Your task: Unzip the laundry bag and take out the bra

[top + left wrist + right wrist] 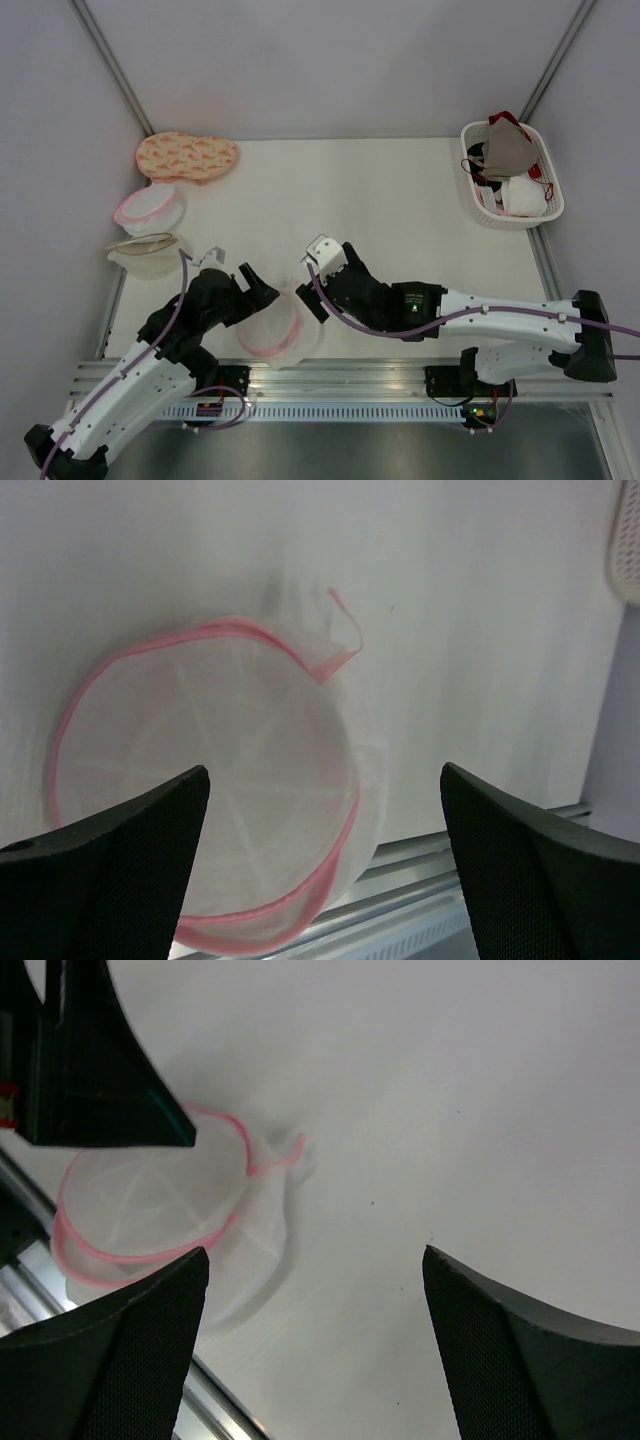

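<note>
The laundry bag (pixel 278 328), see-through white mesh with a pink zipper rim, lies at the table's near edge. It looks empty, with a loose end of its pink rim sticking up (pixel 345 630). It also shows in the left wrist view (pixel 220 780) and in the right wrist view (pixel 150 1210). My left gripper (pixel 258 287) is open just over the bag's left side (pixel 325 820). My right gripper (pixel 318 292) is open and empty just right of the bag (pixel 315 1300). The taupe bra (pixel 508 148) lies on top in the white basket (pixel 545 170) at the far right.
A fuller pink-rimmed mesh bag (pixel 150 208), a beige-rimmed mesh bag (pixel 148 250) and an orange patterned pouch (pixel 187 156) lie along the left edge. Red, black and white garments sit in the basket under the bra. A metal rail (pixel 330 375) runs along the near edge.
</note>
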Action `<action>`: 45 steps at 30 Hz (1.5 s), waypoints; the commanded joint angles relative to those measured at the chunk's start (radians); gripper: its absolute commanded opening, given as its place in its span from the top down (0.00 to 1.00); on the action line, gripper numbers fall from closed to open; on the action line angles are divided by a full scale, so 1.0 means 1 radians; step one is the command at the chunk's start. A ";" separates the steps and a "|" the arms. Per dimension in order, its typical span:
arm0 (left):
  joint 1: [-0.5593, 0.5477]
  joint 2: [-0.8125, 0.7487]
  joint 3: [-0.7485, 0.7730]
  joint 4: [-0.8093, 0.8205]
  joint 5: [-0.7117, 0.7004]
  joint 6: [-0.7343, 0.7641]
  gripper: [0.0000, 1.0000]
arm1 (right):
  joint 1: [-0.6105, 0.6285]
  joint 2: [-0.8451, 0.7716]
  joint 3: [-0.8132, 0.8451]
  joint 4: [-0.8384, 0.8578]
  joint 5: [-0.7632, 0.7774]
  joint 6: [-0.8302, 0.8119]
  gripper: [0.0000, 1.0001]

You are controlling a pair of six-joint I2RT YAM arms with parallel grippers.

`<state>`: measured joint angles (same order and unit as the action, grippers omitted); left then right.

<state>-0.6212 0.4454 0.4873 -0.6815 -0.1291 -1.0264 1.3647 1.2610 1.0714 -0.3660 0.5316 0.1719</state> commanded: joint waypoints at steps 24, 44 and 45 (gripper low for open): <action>-0.103 0.145 0.077 0.025 0.049 0.160 0.05 | -0.219 -0.083 -0.585 0.635 -0.427 0.719 0.02; -0.103 -0.069 0.102 -0.104 -0.092 0.052 0.05 | -0.145 0.210 -0.435 0.633 -0.372 0.916 0.02; -0.103 -0.077 0.103 -0.110 -0.093 0.051 0.05 | -0.141 0.221 -0.420 0.610 -0.363 0.919 0.02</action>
<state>-0.7204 0.3946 0.5503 -0.7654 -0.1829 -0.9344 1.1976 1.4536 0.5663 0.3565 0.0818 1.0698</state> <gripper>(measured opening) 0.949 0.978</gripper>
